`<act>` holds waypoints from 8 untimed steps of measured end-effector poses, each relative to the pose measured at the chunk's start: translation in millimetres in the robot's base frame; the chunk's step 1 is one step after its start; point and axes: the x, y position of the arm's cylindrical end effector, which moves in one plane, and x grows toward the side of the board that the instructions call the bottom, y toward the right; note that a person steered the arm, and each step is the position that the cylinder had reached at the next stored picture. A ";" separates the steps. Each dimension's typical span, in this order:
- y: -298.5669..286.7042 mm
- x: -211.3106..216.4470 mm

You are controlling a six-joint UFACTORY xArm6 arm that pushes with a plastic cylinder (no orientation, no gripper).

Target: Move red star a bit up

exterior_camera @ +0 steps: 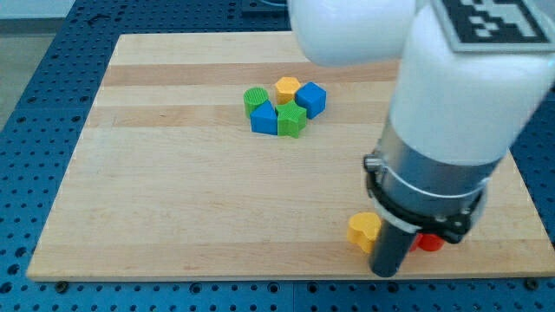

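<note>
While the red star (430, 242), mostly hidden behind the arm near the bench (173, 217) bottom-right corner beside a yellow block (364, 229), is approached, the jawless end effector's tip (384, 272) must be placed below it.

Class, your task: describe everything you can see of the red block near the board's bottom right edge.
Only a small part of the red block shows; the arm's dark lower section covers the rest, so its star shape cannot be made out. It looks like matt, solid-coloured plastic or painted wood and lies flat on the wooden board near the view's bottom right. The rod stands just to its left; contact cannot be judged. The yellow block lies beyond the rod.
</note>
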 end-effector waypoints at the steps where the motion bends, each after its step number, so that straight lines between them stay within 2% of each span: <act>1: 11.2 0.0; 8: 17.8 -0.9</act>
